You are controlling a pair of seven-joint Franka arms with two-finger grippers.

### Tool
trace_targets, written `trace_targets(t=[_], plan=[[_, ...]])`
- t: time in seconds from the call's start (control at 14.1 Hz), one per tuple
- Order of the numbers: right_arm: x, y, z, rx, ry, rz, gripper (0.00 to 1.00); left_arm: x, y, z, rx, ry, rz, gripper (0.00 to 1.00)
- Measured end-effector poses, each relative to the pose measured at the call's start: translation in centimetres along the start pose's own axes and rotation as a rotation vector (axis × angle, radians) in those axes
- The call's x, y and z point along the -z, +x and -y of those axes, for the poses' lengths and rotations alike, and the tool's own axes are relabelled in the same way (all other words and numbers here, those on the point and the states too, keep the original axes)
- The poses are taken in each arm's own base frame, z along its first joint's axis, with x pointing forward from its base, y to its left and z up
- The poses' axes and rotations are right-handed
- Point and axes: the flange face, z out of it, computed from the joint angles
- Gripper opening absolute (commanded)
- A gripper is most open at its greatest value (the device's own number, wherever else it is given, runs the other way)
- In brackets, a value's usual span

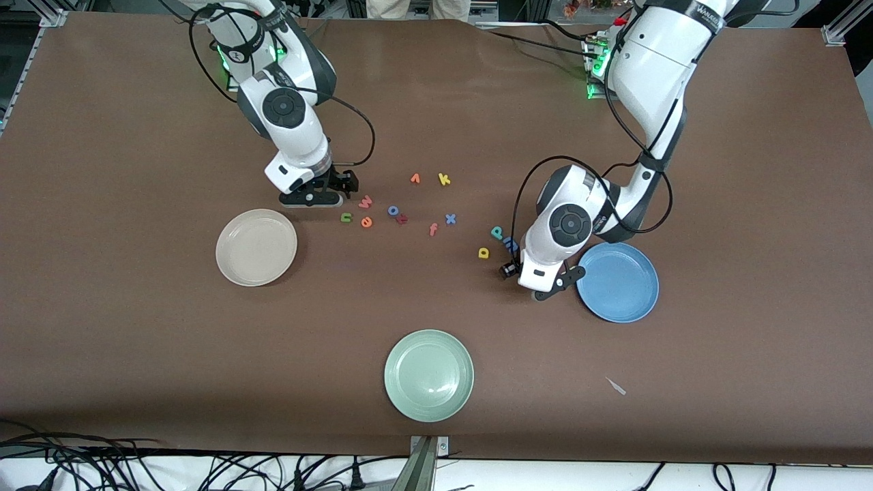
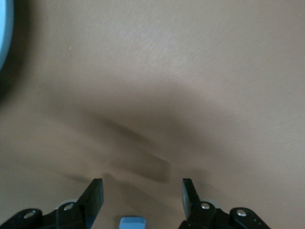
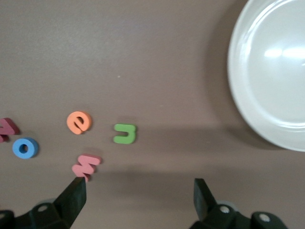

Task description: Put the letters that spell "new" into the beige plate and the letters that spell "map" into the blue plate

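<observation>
The green n (image 1: 346, 217) (image 3: 125, 133), orange e (image 1: 367, 221) (image 3: 78, 122) and pinkish-red w (image 1: 366, 202) (image 3: 85, 165) lie close together beside the beige plate (image 1: 256, 247) (image 3: 267, 71). My right gripper (image 1: 339, 188) (image 3: 140, 183) hangs open well above the table next to the w, one finger at its edge. The teal p (image 1: 497, 233) and yellow a (image 1: 483, 253) lie near the blue plate (image 1: 617, 281) (image 2: 4, 43). My left gripper (image 1: 510, 262) (image 2: 142, 183) is low over the blue m (image 1: 512, 244) (image 2: 132, 223), which sits between its open fingers without touching either.
Other letters lie mid-table: a blue o (image 1: 393, 210), a pink letter (image 1: 402, 219), a pink f (image 1: 433, 229), a blue x (image 1: 450, 219), an orange v (image 1: 415, 179), a yellow k (image 1: 444, 179). A pale green plate (image 1: 428, 374) sits nearest the front camera.
</observation>
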Motion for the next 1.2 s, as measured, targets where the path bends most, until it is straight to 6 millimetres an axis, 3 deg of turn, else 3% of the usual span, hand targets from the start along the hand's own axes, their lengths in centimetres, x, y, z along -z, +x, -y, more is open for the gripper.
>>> trace_targets(t=[0.28,0.71,1.2], plan=[[-3.3,-0.8,1.3,-0.005,-0.007,-0.005,1.0,-1.0,-2.2,-0.2,0.023,0.003,0.052,0.75],[-3.3,1.1,1.5,-0.018,-0.004,-0.029,0.99,-0.4,-3.4,0.9,0.022,0.032,0.074,0.46],[-6.0,1.6,1.4,-0.008,-0.044,-0.027,0.95,-0.6,-3.3,1.2,0.038,0.028,0.086,0.51]])
